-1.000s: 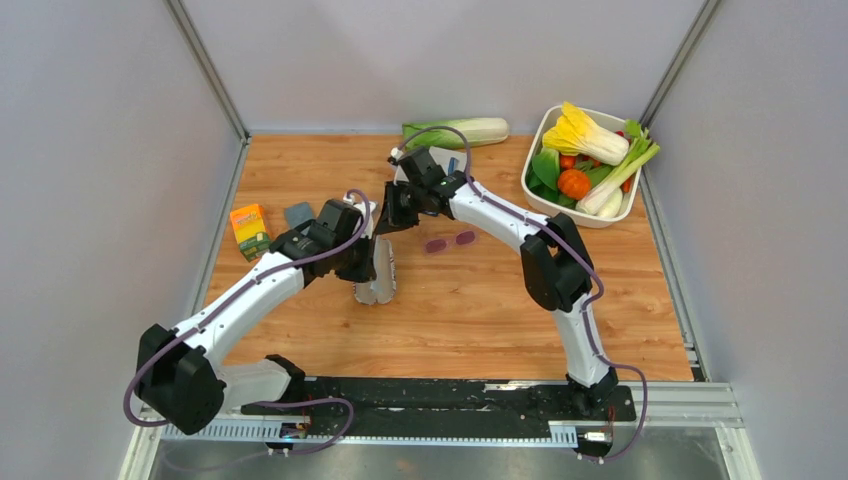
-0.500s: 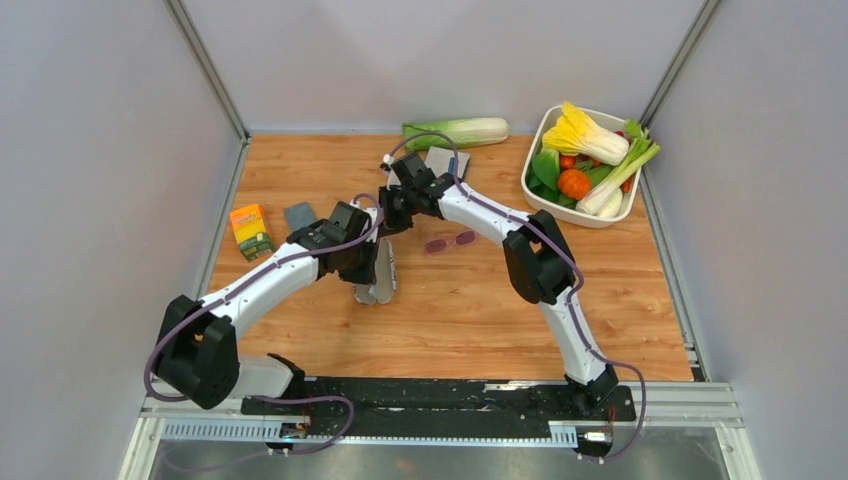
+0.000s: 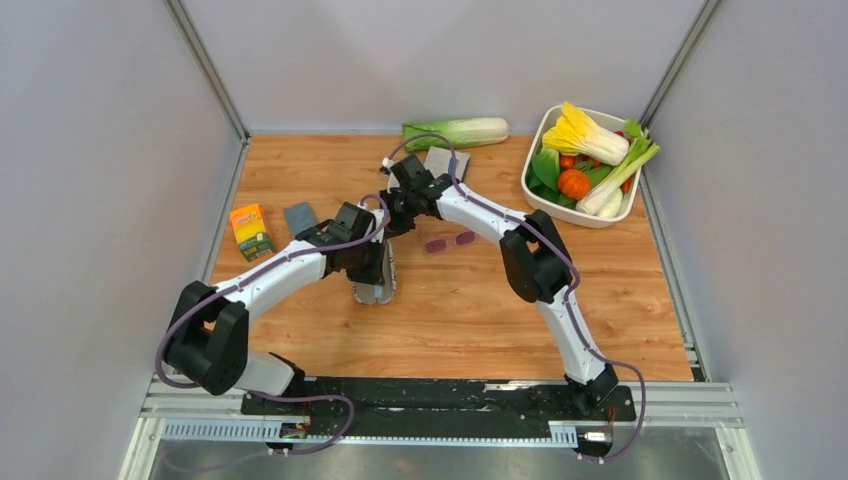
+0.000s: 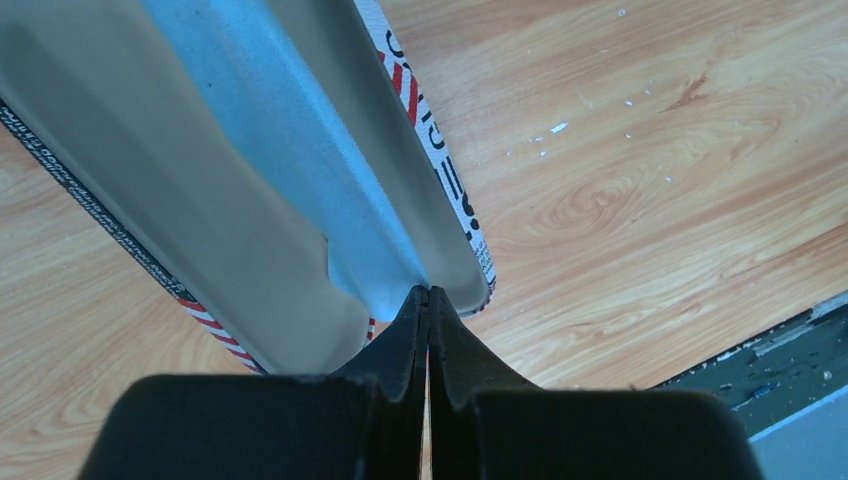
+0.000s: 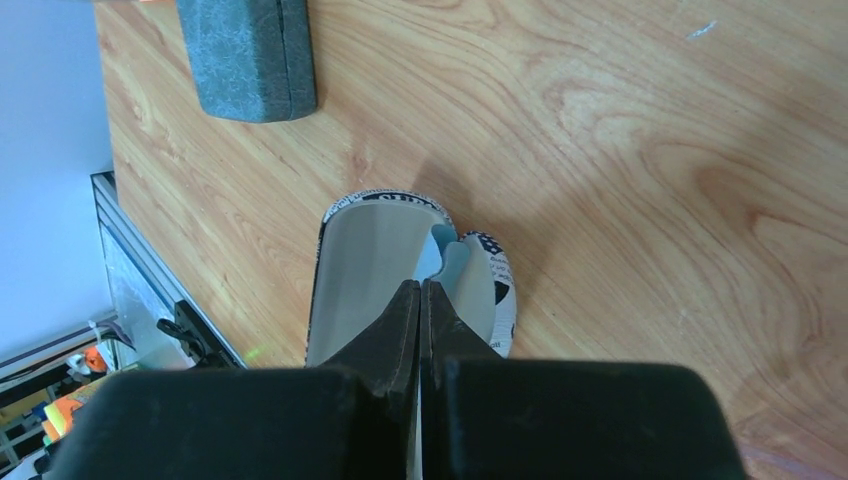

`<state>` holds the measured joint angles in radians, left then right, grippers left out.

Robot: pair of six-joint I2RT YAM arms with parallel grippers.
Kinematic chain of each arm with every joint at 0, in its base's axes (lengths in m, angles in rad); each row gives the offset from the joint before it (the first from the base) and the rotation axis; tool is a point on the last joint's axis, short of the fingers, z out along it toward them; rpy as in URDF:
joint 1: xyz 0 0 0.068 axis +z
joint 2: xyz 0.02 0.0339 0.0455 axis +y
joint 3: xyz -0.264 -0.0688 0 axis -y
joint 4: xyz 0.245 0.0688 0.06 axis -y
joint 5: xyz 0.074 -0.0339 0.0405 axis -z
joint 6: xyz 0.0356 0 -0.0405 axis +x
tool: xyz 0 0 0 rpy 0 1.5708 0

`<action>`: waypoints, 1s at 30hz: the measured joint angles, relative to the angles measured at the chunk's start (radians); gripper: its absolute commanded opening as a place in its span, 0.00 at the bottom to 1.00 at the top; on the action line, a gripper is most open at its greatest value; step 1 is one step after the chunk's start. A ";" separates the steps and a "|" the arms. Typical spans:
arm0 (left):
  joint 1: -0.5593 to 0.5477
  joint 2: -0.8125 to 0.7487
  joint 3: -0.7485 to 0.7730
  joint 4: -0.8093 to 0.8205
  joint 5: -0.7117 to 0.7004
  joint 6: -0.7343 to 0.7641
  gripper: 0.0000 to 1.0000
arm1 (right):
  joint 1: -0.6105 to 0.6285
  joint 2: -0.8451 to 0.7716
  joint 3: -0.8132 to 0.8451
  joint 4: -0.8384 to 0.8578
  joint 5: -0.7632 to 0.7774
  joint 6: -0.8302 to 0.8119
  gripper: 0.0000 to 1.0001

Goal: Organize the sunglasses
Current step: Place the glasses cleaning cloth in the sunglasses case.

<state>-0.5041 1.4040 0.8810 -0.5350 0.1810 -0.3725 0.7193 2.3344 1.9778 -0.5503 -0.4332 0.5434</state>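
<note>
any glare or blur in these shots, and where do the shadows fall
Top view: even light, sharp, no glare, sunglasses clear. Left wrist: fingers near-black with no detail, case lining a little soft. Right wrist: wood grain crisp, soft shadow on the table just right of the case.

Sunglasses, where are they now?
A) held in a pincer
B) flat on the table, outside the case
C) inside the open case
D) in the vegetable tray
B: the top view shows the sunglasses lying on the table, apart from the open case.
</note>
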 measured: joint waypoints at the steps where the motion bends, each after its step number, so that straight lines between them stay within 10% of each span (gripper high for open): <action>1: 0.000 0.001 -0.003 0.005 0.005 0.000 0.00 | -0.001 0.000 0.000 -0.009 0.006 -0.005 0.00; 21: 0.000 0.060 -0.005 0.096 0.085 -0.019 0.01 | -0.029 0.000 0.000 -0.055 0.042 -0.058 0.05; 30: 0.000 0.054 -0.011 0.096 0.103 -0.029 0.24 | -0.029 0.000 0.000 -0.063 0.060 -0.067 0.20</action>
<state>-0.5041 1.4582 0.8700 -0.4389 0.2836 -0.4011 0.6899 2.3341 1.9774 -0.6128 -0.3737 0.4767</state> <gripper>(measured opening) 0.188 0.154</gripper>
